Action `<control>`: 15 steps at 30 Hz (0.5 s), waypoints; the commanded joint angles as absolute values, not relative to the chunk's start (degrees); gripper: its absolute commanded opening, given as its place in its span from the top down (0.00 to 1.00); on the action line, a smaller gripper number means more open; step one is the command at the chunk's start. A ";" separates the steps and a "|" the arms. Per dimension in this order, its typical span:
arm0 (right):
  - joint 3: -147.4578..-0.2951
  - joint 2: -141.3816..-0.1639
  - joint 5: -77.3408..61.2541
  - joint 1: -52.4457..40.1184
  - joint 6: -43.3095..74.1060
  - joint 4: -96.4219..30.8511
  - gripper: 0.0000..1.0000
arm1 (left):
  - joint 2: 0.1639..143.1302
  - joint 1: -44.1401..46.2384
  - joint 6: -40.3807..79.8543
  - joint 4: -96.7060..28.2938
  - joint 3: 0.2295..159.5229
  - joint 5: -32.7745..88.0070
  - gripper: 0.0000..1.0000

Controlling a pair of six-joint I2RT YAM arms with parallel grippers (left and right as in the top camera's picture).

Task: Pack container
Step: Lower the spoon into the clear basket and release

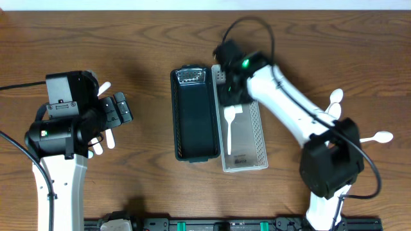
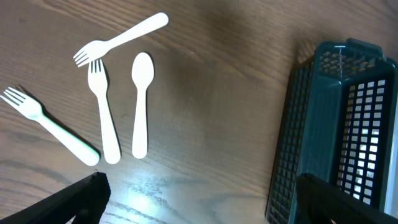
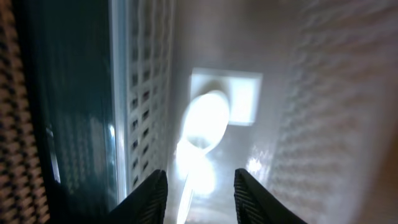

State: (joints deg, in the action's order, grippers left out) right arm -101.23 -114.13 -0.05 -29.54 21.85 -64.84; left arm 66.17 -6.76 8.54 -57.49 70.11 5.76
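A white mesh basket (image 1: 261,138) lies beside a dark green mesh basket (image 1: 175,122) at the table's middle. A white spoon (image 1: 229,131) lies inside the white basket. My right gripper (image 1: 232,96) hangs open over the white basket's far end. In the right wrist view the jaws (image 3: 199,193) are apart and empty, with the spoon's bowl (image 3: 205,121) below and ahead of them. My left gripper (image 1: 115,110) is open and empty above the table at the left. Its view shows its jaws (image 2: 205,205) spread wide, three white forks (image 2: 104,112) and a white spoon (image 2: 141,102) on the wood.
The green basket's end (image 2: 336,124) shows at the right of the left wrist view. More white spoons (image 1: 335,97) lie on the table at the far right, one (image 1: 382,136) near my right arm's base. The table's front edge carries a black rail (image 1: 225,224).
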 commanded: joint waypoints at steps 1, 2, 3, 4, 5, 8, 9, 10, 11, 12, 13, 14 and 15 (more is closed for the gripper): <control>-110.78 -110.39 7.53 -23.68 20.36 -69.49 0.60 | 66.28 -7.16 7.51 -57.63 70.74 5.28 0.02; -112.99 -109.67 8.64 -22.02 20.43 -71.26 0.55 | 66.28 -7.16 7.51 -57.63 70.74 5.28 0.02; -115.77 -108.51 9.76 -19.29 20.56 -73.80 0.45 | 66.28 -7.16 7.51 -57.63 70.74 5.28 0.02; -117.05 -107.68 10.13 -17.34 20.53 -75.33 0.39 | 66.28 -7.16 7.51 -57.63 70.74 5.28 0.02; -117.95 -106.54 10.13 -14.90 20.51 -76.79 0.34 | 66.28 -7.16 7.51 -57.63 70.74 5.28 0.02; -118.06 -103.35 10.07 -7.62 20.53 -80.38 0.26 | 66.28 -7.16 7.51 -57.63 70.74 5.28 0.02; -118.06 -102.32 10.09 -4.91 20.51 -81.84 0.25 | 66.28 -7.16 7.51 -57.63 70.74 5.28 0.02; -118.06 -101.47 10.11 -2.52 20.40 -83.00 0.23 | 66.28 -7.16 7.51 -57.63 70.74 5.28 0.02; -118.06 -100.51 10.07 0.08 19.49 -84.07 0.22 | 66.28 -7.16 7.51 -57.60 70.74 5.28 0.02; -118.06 -99.61 10.09 2.24 18.87 -84.95 0.21 | 66.28 -7.16 7.51 -57.60 70.74 5.28 0.02; -118.06 -98.65 10.09 4.60 17.89 -85.80 0.21 | 66.28 -7.16 7.51 -57.58 70.74 5.28 0.02; -118.06 -97.65 10.02 6.81 17.10 -86.63 0.20 | 66.28 -7.16 7.49 -57.58 70.74 5.28 0.02; -117.99 -96.82 9.10 8.40 17.06 -87.37 0.19 | 66.28 -7.16 7.51 -57.58 70.74 5.28 0.02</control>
